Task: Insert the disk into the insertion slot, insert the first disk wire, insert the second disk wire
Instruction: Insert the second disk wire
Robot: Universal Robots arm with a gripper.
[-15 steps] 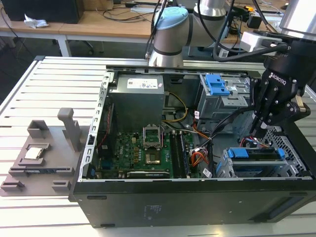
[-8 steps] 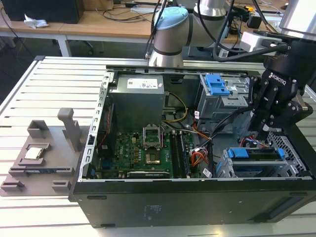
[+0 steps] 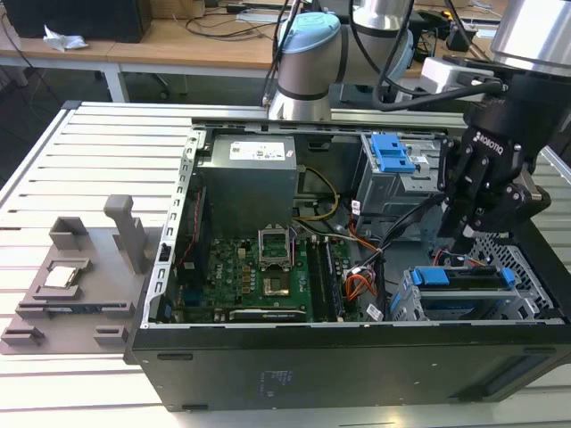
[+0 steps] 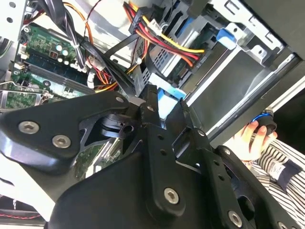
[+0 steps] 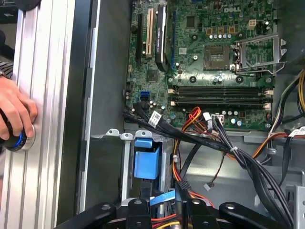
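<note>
Hand [image 3: 455,239] hangs low inside the open computer case [image 3: 268,374], just above the slot [image 3: 419,308]; it is part open. Directly beneath it the disk [image 3: 468,287] lies in the slot, its blue frame about level with the slot's rim, so the first step looks done. Both wire steps seem left to do: a loose bundle of wires [image 5: 224,148] runs just beside the hand, and a thin blue wire [image 5: 162,198] crosses right at it. Room is tight, with the case wall and the slot's rim close by and wires crowding the inner side.
</note>
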